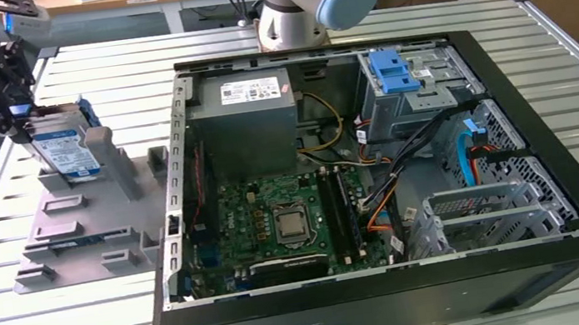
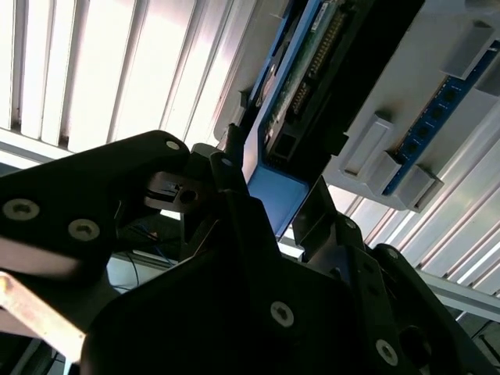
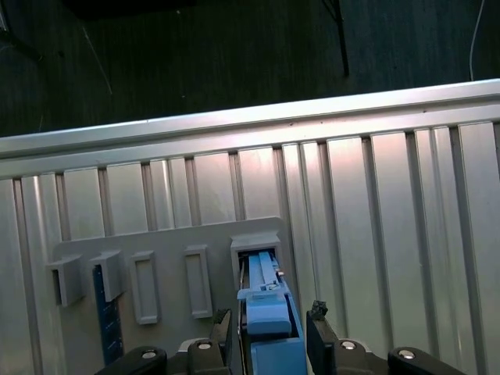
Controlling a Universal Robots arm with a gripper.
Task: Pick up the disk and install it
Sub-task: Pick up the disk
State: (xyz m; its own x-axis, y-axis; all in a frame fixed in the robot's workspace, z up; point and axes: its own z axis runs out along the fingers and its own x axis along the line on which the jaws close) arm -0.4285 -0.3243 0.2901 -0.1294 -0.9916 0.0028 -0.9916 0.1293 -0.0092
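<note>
While upright in holder [image 1: 74,226] — disk [image 1: 67,155]; gripper [image 3: 269,316] astride

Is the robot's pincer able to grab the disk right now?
Probably yes. The pincer sits astride the disk, which stands upright in the grey holder, its jaws open on either side, with nothing in the way.
</note>
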